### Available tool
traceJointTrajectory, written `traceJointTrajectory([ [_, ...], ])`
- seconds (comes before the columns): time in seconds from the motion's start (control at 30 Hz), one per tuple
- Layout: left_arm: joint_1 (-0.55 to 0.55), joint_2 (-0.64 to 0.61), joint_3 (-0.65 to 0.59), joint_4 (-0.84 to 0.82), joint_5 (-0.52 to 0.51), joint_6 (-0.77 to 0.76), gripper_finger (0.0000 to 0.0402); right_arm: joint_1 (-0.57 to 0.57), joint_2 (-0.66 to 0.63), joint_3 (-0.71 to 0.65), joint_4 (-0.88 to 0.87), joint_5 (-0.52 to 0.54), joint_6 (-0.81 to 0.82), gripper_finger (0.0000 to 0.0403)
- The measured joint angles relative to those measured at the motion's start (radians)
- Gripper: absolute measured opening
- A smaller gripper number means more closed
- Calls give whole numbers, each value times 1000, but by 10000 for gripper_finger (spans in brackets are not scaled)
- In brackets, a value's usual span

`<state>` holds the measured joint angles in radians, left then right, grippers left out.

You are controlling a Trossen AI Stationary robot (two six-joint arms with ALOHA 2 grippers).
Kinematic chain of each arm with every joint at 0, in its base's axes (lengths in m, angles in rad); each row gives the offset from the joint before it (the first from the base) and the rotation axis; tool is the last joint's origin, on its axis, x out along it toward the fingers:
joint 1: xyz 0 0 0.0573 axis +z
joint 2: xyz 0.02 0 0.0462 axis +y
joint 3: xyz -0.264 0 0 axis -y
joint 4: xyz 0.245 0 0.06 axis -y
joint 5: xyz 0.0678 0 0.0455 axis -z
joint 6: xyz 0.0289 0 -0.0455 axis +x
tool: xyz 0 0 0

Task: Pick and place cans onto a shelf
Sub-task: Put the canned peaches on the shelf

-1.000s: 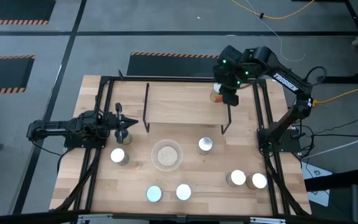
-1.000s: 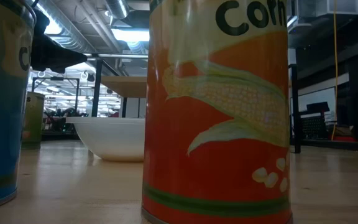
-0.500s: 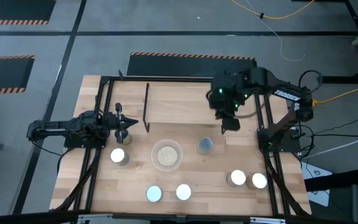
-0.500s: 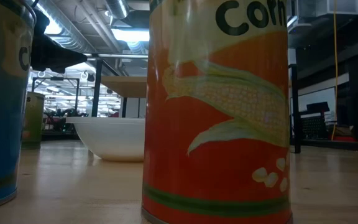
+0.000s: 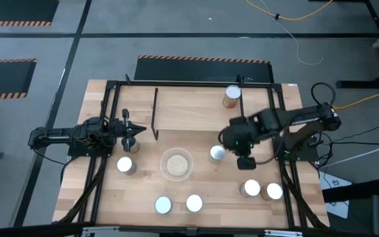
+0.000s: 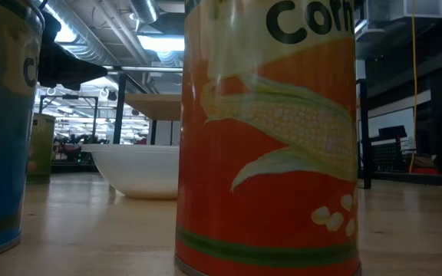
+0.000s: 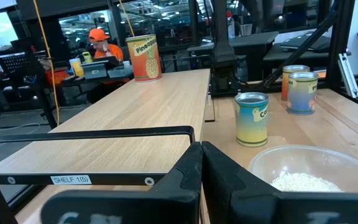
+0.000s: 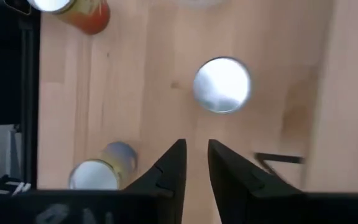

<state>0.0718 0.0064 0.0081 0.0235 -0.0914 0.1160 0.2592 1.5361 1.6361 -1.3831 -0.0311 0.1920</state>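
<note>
Main risk: right hand (image 5: pixel 244 160) drops onto the can (image 5: pixel 217 154) off-centre. Its fingers (image 8: pixel 166 169) stand only a narrow gap apart, nothing between them, too tight to straddle the tin unless they spread first. A descent like this would likely hit the silver lid and tip or shove the can toward the bowl (image 5: pixel 177 164). Second risk: elbow sweeping the two cans (image 5: pixel 262 190) at the desk's right edge.

In the high view the target can sits just beside the right hand, at about its 8 o'clock, touching or nearly so; cannot tell which. In the right wrist view the lid (image 8: pixel 222 84) lies ahead of the fingertips, slightly off their line.

One can (image 5: pixel 231 96) stands on the shelf (image 5: pixel 189 105), at its 1 o'clock corner. Left hand (image 5: pixel 129 130) parked at the shelf's 8 o'clock, fingers pressed together, empty.
</note>
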Motion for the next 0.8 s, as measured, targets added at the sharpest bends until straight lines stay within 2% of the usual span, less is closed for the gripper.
traceJointTrajectory([
  [0.3,0,0,0,0,0,0,0,106,-90,-267,323,11,94,71],
  [0.5,0,0,0,3,-2,0,0,126,-92,-366,449,3,91,71],
  [0.67,0,0,0,5,-2,-2,0,126,-92,-423,493,-77,152,71],
  [0.8,0,0,0,6,-2,-10,0,133,-92,-433,483,-163,315,71],
])
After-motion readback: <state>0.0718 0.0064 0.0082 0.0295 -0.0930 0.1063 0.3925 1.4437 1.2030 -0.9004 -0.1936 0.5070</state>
